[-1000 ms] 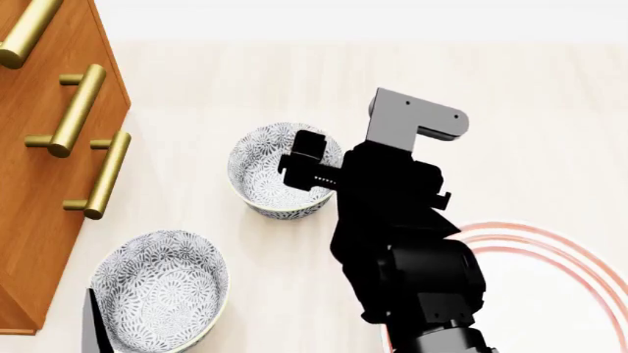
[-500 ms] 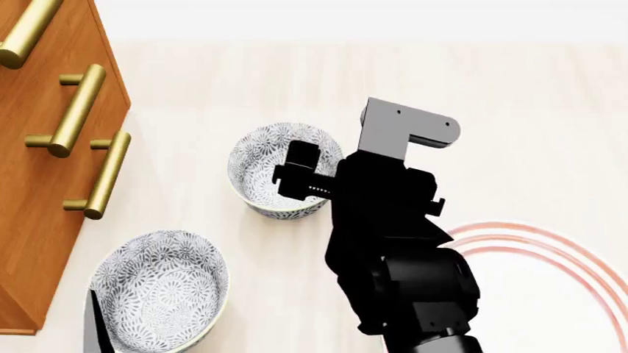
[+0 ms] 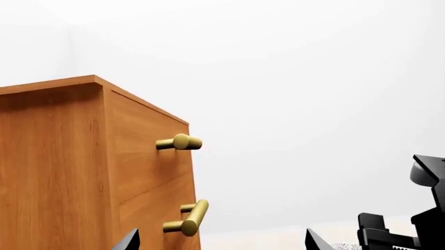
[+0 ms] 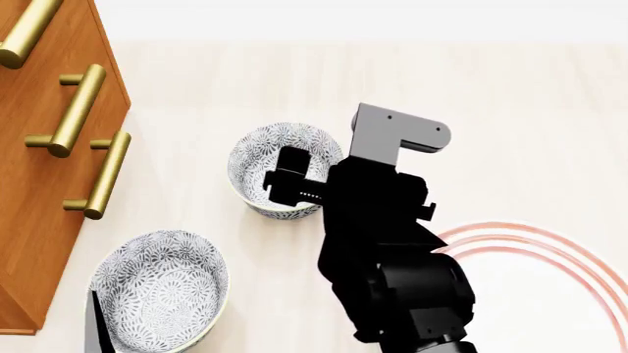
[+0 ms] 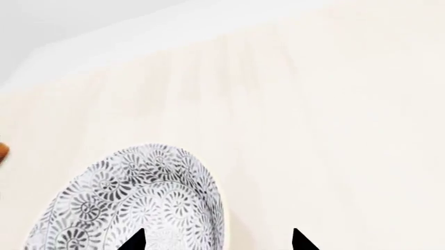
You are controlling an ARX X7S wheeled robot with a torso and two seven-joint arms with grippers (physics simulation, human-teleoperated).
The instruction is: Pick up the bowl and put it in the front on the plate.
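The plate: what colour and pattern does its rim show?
White plate with concentric red rings near the rim, seen best in the head view.

Overhead head view; two low wrist views

The bowl point(image 4: 282, 170) under the arm is white, crowded inside and out with a grey-blue floral pattern — small swirling blossoms packed edge to edge. A second bowl point(image 4: 159, 288) nearer the camera wears the same print. The plate point(image 4: 549, 294) is white with thin concentric red rings near its rim. The right arm point(image 4: 393, 250) is glossy black, topped by black gripper parts. The cabinet point(image 4: 44, 158) is warm orange-brown wood grain — its handles point(image 4: 76, 110) are brassy gold. The table point(image 4: 510, 110) is pale cream with faint streaks.
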